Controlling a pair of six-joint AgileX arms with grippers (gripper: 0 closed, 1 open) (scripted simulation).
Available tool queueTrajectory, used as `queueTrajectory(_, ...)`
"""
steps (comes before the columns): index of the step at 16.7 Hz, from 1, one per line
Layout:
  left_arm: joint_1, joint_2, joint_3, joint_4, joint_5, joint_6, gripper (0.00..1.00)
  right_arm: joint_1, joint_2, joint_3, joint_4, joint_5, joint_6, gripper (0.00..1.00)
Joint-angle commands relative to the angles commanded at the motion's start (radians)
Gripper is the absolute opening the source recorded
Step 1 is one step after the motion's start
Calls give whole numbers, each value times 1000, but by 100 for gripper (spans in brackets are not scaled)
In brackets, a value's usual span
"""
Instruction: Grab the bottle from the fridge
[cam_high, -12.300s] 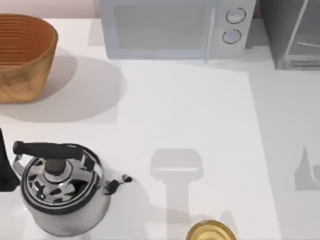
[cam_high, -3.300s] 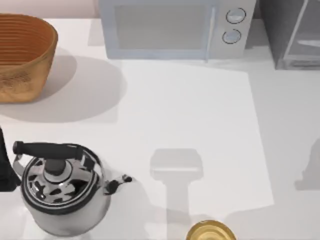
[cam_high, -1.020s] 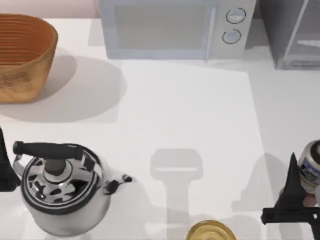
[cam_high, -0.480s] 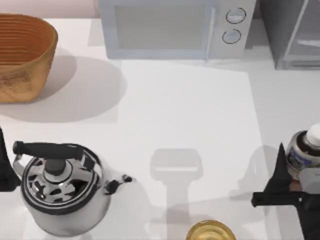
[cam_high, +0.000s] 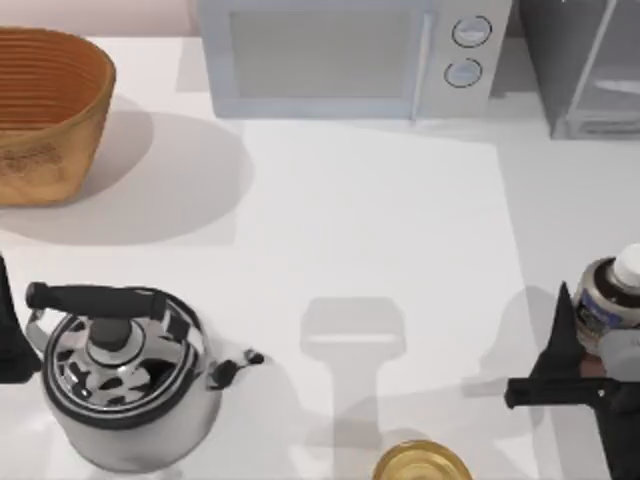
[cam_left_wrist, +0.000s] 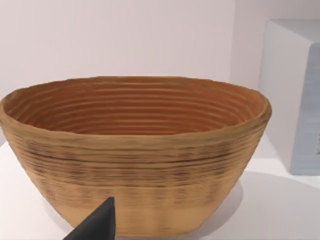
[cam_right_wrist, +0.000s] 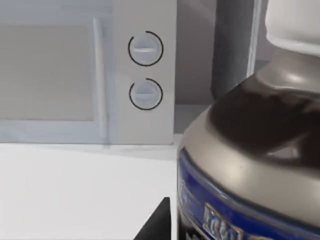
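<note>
The bottle (cam_high: 606, 296), with a white cap, grey shoulder and blue label, hangs over the table's right edge. My right gripper (cam_high: 604, 322) is shut on it, one dark finger (cam_high: 563, 330) along its left side. In the right wrist view the bottle (cam_right_wrist: 255, 150) looms close, with a fingertip (cam_right_wrist: 157, 222) beside it. The fridge (cam_high: 585, 65), dark grey with a pale door panel, stands at the far right corner, well behind the bottle. My left arm (cam_high: 8, 340) is parked at the left edge next to the kettle.
A light grey microwave (cam_high: 345, 60) with two dials stands at the back middle. At the far left sits a woven basket (cam_high: 45, 110), and a steel kettle (cam_high: 120, 375) stands at the near left. A round golden-yellow object (cam_high: 420, 465) lies at the near edge.
My right gripper came in from the right edge with the bottle and shifted leftward. Over the last half second it barely moved. The left arm stayed still.
</note>
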Motion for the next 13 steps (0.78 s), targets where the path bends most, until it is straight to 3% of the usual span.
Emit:
queueTrajectory(12,0,0,0,0,0,0,100,0,0,0,0,0,0,98)
queueTrajectory(13,0,0,0,0,0,0,100,0,0,0,0,0,0,100)
